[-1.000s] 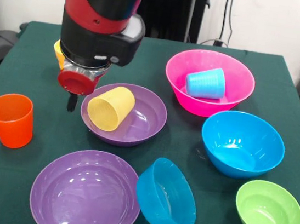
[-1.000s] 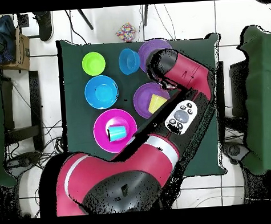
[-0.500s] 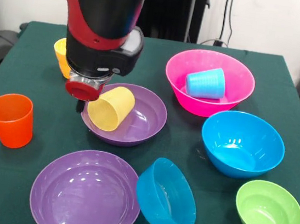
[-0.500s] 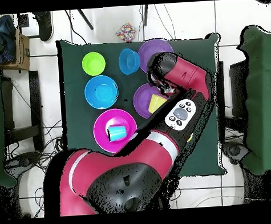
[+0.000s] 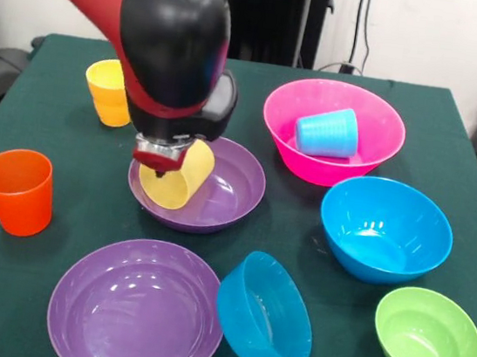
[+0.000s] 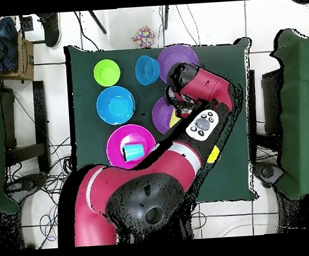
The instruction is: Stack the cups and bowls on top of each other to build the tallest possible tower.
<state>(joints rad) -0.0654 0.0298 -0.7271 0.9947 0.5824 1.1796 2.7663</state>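
A pale yellow ribbed cup [image 5: 179, 178] lies on its side in a purple bowl [image 5: 230, 188]. My gripper [image 5: 162, 162] hangs right over the cup's left end, and a dark fingertip shows below the arm's head. A light blue cup [image 5: 326, 131] lies in the big pink bowl [image 5: 388, 126]. An orange cup [image 5: 16, 190] stands at the left, and an amber-yellow cup [image 5: 108, 91] stands behind the arm. A second purple bowl [image 5: 137, 310], a tilted small blue bowl [image 5: 264, 310], a big blue bowl [image 5: 386, 229] and a small green bowl [image 5: 427, 335] sit on the green cloth.
In the overhead view the arm [image 6: 200, 91] covers the right half of the table and hides the orange cup. The green bowl [image 6: 107, 72], big blue bowl [image 6: 115, 105] and pink bowl [image 6: 117, 141] line the left side there. Cables lie on the floor around the table.
The arm has swung to the right in the front view, from beside the purple bowl to over the pale yellow cup. The amber-yellow cup has come into full view. No cup or bowl has moved.
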